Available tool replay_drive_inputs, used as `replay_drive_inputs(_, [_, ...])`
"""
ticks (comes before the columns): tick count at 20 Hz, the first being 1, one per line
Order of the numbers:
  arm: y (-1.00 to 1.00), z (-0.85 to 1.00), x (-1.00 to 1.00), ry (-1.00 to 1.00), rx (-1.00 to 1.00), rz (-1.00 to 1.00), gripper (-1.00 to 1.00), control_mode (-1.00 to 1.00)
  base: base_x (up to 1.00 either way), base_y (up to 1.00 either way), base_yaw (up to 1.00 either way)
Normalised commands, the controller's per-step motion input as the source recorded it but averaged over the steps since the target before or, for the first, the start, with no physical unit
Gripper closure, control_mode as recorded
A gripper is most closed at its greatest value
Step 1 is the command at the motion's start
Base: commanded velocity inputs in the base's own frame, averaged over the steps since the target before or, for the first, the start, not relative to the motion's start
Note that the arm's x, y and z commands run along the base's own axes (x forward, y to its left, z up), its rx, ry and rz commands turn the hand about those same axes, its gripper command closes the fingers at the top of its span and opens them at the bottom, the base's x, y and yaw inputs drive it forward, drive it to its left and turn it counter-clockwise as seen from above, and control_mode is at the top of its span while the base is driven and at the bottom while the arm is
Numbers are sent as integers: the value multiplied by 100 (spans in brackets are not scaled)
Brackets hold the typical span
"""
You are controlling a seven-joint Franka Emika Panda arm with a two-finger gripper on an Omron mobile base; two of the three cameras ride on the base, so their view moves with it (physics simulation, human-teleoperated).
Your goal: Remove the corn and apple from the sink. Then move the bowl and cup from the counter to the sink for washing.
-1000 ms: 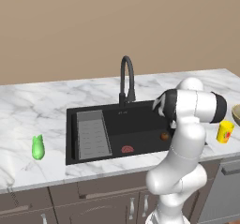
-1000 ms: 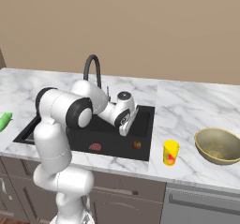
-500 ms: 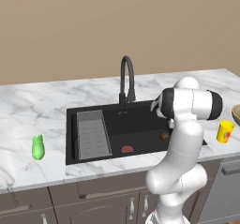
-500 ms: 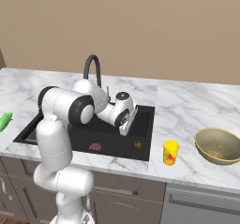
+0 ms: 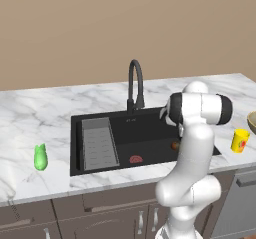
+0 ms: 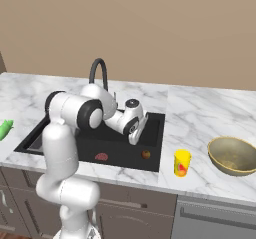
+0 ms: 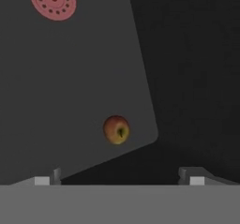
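The apple (image 7: 116,130) is resolved in the hand view near a corner of the sink (image 6: 152,159) floor, with the gripper (image 7: 122,175) held wide apart above it, empty. The right base view adds the bowl (image 6: 233,156) and cup (image 6: 182,163) on the marble counter (image 6: 210,118). The corn (image 5: 40,157) is seen in the left base view, lying on the counter left of the sink.

A flat reddish-pink disc with small holes (image 7: 53,1) lies on the dark basin floor ahead of me. A black arched faucet (image 5: 135,85) stands at the back edge. Beside it sits a ribbed grey drain rack (image 5: 98,144). Brown cabinets (image 6: 131,209) run below, against a plain tan wall (image 5: 125,28).
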Motion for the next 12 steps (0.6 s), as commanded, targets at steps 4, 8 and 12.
replay_drive_inputs(4, [-3, -15, 12, 0, 0, 0, -100, -100, 0, 0, 0])
replay_drive_inputs(8, [-3, -14, 8, 0, 0, 0, -100, -100, 0, 0, 0])
replay_drive_inputs(12, [-5, -12, 1, 0, 0, 0, -100, -100, 0, 0, 0])
